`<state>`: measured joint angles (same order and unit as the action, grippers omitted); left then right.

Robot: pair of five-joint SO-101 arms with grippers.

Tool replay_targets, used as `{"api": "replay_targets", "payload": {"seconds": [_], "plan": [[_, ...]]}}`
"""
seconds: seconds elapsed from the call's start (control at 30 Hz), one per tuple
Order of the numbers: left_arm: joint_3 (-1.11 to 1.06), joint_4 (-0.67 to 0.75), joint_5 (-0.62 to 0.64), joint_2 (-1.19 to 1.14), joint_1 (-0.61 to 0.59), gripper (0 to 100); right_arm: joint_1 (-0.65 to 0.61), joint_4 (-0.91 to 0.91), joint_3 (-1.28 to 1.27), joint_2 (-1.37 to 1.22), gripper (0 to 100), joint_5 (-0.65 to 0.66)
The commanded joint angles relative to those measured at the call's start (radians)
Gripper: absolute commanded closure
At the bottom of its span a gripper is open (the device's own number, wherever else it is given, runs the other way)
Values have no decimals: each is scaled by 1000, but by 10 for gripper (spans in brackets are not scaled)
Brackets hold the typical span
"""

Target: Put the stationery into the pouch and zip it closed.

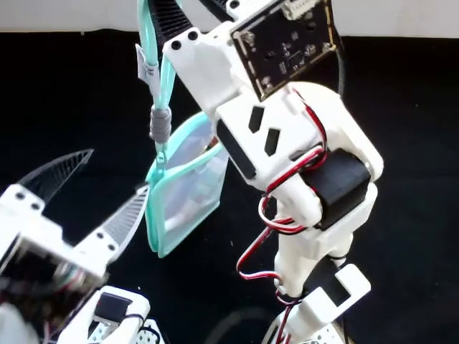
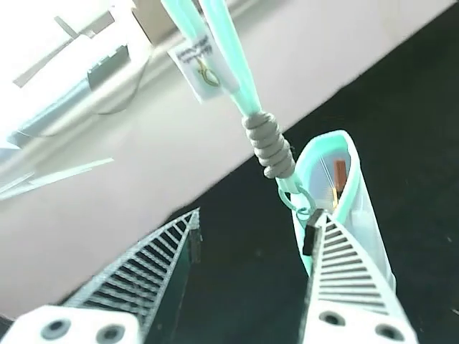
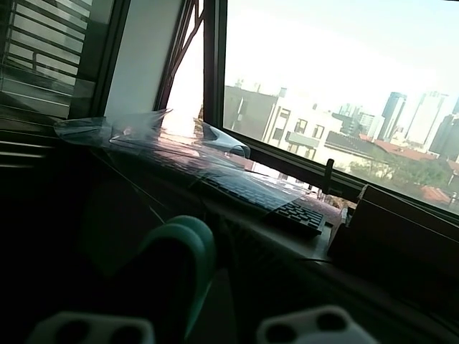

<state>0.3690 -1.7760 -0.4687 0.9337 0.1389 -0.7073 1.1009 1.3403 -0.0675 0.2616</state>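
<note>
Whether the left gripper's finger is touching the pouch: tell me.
Cannot tell. In the left wrist view one finger of the left gripper overlaps the edge of the pouch; the high view shows neither gap nor contact plainly.

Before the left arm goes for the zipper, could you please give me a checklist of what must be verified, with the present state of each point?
1. The pouch hangs by its strap from the right pincer: ok.
2. The left pincer is open: ok.
3. The zipper pull lies inside the left pincer's gap, close to one finger: ok.
4. All the stationery is inside: cannot tell. An orange item shows in the pouch's mouth.
5. The pouch is zipped closed: not ok, the mouth is open.
</note>
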Motion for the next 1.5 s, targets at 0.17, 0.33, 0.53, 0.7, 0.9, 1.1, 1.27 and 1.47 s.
{"api": "replay_targets", "payload": {"seconds": [0.17, 0.33, 0.53, 0.7, 0.9, 1.1, 1.27, 1.47], "plan": [[-208, -6, 48, 91, 107, 741, -8, -1, -1, 2, 991, 8], [-306, -5, 69, 77, 173, 741, -8, -1, -1, 2, 991, 8], [-334, 44, 66, 27, 173, 741, -8, -1, 1, 2, 991, 8], [-332, 46, 66, -48, 173, 741, -8, 1, 5, 4, 991, 8], [-335, 110, 66, -105, 94, 741, -8, 1, 7, 7, 991, 8], [-452, 152, 61, -134, 16, 741, -8, 1, 7, 7, 991, 8], [-559, 198, 40, -134, 16, 741, -8, 1, 7, 5, 991, 8], [-562, 255, 40, -133, 16, 812, -7, 1, 7, 5, 991, 8]]}}
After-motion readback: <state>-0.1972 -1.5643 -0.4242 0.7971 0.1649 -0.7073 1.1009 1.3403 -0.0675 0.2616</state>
